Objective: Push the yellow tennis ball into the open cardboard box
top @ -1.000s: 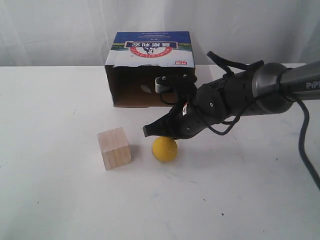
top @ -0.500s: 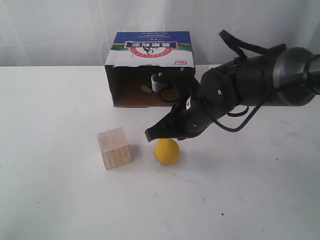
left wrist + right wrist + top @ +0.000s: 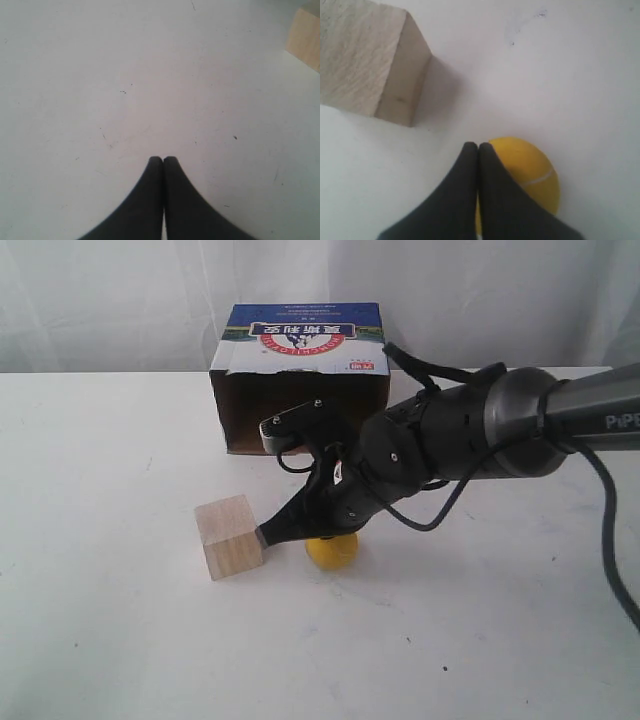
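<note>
The yellow tennis ball (image 3: 333, 551) lies on the white table in front of the open cardboard box (image 3: 300, 375), whose dark opening faces the table's front. My right gripper (image 3: 268, 535) is shut with nothing in it. It hangs over the ball's top, and its tip reaches past the ball toward the wooden cube. In the right wrist view the shut gripper (image 3: 477, 147) covers part of the ball (image 3: 532, 172). My left gripper (image 3: 163, 159) is shut over bare table and does not show in the exterior view.
A pale wooden cube (image 3: 229, 535) stands just left of the ball, close to the right gripper's tip; it also shows as the cube (image 3: 367, 57) in the right wrist view and the cube's corner (image 3: 305, 37) in the left wrist view. The white table (image 3: 120, 640) stretches all round.
My right arm has swung left, so its tip now lies past the ball near the cube. The ball has barely moved. The box and cube stay put.
</note>
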Controlling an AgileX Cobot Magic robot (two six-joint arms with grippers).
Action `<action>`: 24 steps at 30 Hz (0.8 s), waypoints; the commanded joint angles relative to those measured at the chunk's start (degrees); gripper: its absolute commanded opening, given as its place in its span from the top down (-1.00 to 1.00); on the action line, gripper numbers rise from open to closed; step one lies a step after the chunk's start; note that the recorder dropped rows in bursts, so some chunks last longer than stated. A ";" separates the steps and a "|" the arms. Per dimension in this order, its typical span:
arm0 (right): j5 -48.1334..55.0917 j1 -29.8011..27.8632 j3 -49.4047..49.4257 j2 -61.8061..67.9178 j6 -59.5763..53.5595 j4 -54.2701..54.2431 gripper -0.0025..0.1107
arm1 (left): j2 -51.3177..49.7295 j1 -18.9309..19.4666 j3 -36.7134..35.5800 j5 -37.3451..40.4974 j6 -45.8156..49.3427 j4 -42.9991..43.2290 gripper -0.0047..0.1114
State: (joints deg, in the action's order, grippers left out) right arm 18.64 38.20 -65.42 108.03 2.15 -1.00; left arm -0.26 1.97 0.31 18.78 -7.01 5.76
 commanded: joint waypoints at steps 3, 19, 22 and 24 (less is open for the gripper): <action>-3.25 -0.33 0.86 3.52 -0.46 1.00 0.96 | 0.26 -0.41 -0.31 1.36 -0.07 -0.42 0.92; -20.05 -5.96 0.75 6.82 -1.24 1.00 0.96 | 0.26 -0.41 -0.31 1.36 -0.07 -0.42 0.92; -26.39 -6.23 0.75 6.82 -3.34 1.00 0.96 | 0.26 -0.41 -0.31 1.36 -0.07 -0.42 0.92; -31.59 -6.23 0.75 6.82 -4.58 1.00 0.96 | 0.26 -0.41 -0.31 1.36 -0.07 -0.42 0.92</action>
State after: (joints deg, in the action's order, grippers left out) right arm -6.16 32.34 -64.89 114.88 0.00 -0.32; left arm -0.26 1.97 0.31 18.78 -7.01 5.76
